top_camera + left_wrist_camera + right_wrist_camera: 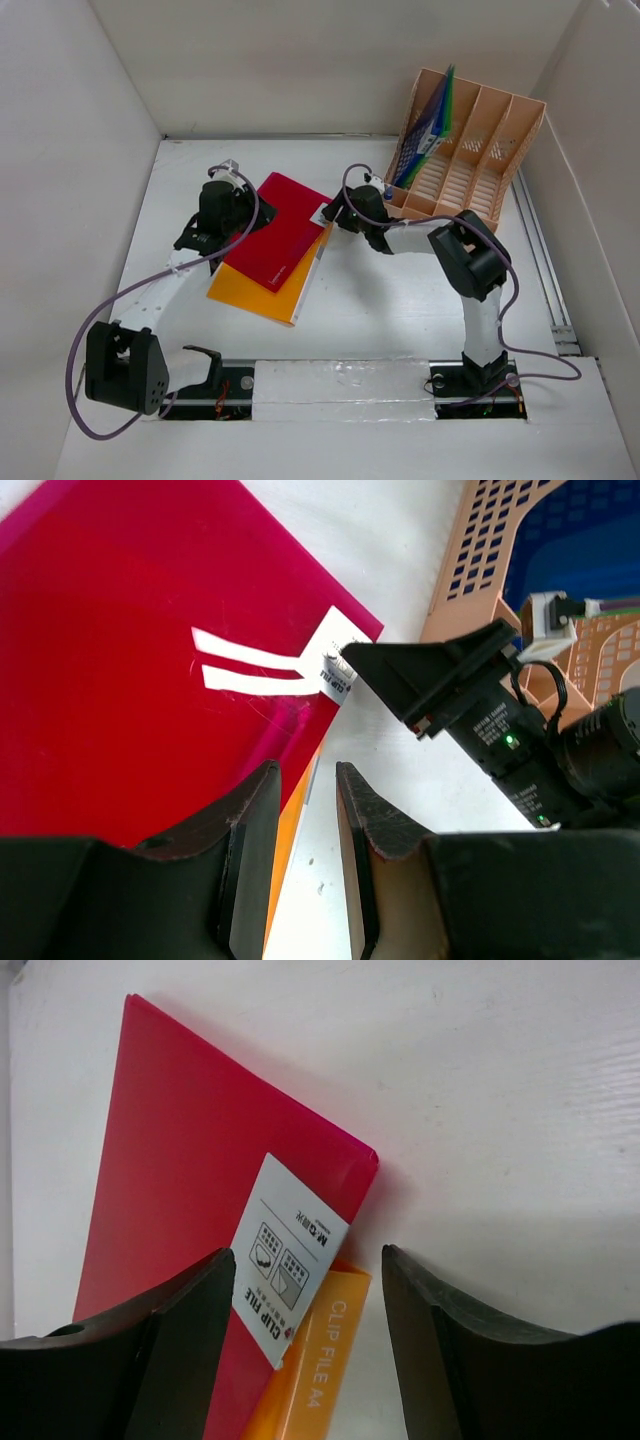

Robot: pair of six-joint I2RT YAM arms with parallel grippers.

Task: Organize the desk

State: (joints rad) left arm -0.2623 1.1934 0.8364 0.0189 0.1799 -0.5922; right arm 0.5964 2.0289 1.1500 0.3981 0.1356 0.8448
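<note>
Filling almost the whole top view, the desk (400,300) is a flat matte white tabletop, closed in by white panels (300,60) on the left, far and right sides, with the two arm bases at its near edge

A peach slotted file rack (480,150) stands in the far right corner of the desk, tilted at an angle to the walls; its leftmost slot holds blue and green folders (428,125) standing on edge, and the other slots show only their slatted floors

Near the middle of the desk, a little left, a red folder (285,230) lies flat and skewed, overlapping an orange folder (255,292) beneath it, so that the orange one sticks out along the near side. In the right wrist view the orange cover reads "CLIP FILE A4"

The left gripper (307,770) is raised at the left side of the red folder, its fingers a narrow gap apart with nothing clamped between them; through the gap show the white desk and the orange folder's edge. The right gripper (307,1252) hangs over the red folder's right-hand corner, close to the rack, its fingers spread wide and gripping nothing

Smallest is a white label (285,1250) stuck at that corner of the red folder, printed "CLIP FILE", lying right between the right fingers in the wrist view
</note>
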